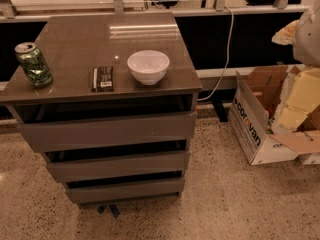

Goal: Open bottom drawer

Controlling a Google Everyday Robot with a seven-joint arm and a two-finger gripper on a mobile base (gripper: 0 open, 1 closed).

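— So, cam view: where's the bottom drawer (125,190)?
— Lower centre-left of frame, lowest of 3 grey fronts under the desk (75,39). Narrowest & shortest panel, w/ a dark slot showing just above it. Right over it sits the mid drawer (117,165), then the top drawer (107,131), each wider than the one below.
— And the tool (307,34)?
— Far upper right edge of frame, pale grey, mostly cut off. Well apart from the drawers. Can't tell how open it is or whether it's got hold of anything.
— Stuff on the desk?
— At the left edge a green can (33,64), upright. Nr the front a black packet (102,79) lying flat. Just right of that a white bowl (148,66), not touching it.
— Rest?
— At right, below the tool, an open cardboard box (252,131) on the speckled floor (210,204). Behind the desk's right side hangs a white cable (227,49). Under the bottom drawer, sth blue (109,210) on the floor, can't tell what.
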